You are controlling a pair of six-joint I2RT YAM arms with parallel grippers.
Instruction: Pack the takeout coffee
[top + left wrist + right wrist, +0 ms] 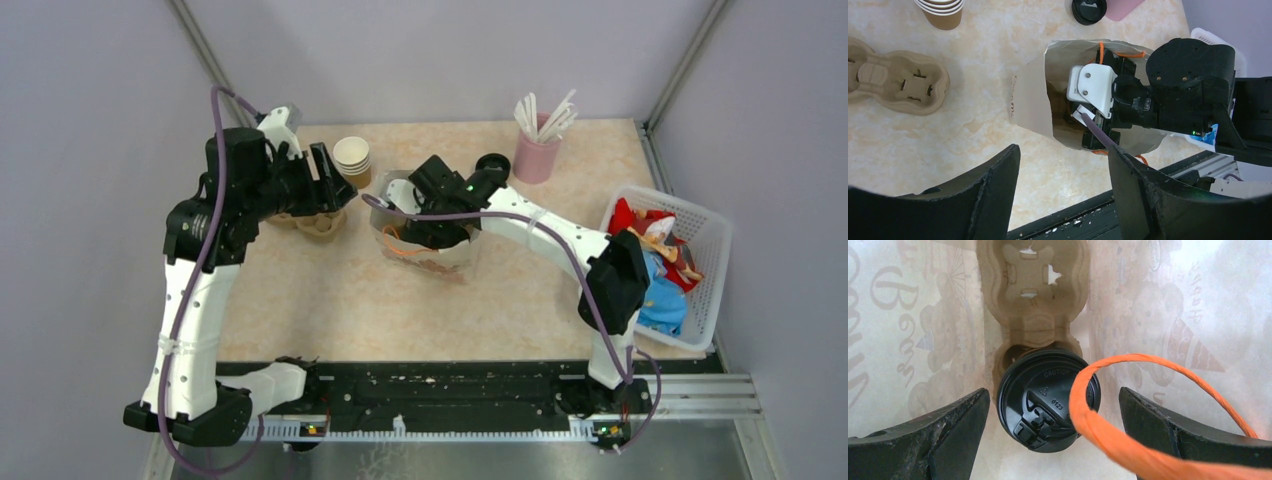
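The takeout coffee (1045, 400), a cup under a black lid, sits in one pocket of a brown pulp carrier (1033, 290) at the bottom of a printed paper bag (908, 340). My right gripper (1053, 440) is open inside the bag, its fingers either side of the lid and apart from it. An orange bag handle (1108, 405) loops across the lid. In the top view the right gripper (432, 225) reaches into the bag (440, 262) and hides the cup. My left gripper (1063, 170) is open and empty, above the table left of the bag (1033, 100).
A second pulp carrier (320, 225) lies under the left gripper (335, 190). A stack of lidless cups (352, 158), a loose black lid (492, 163) and a pink cup of straws (535, 150) stand at the back. A white basket (712, 240) of snack packets sits far right.
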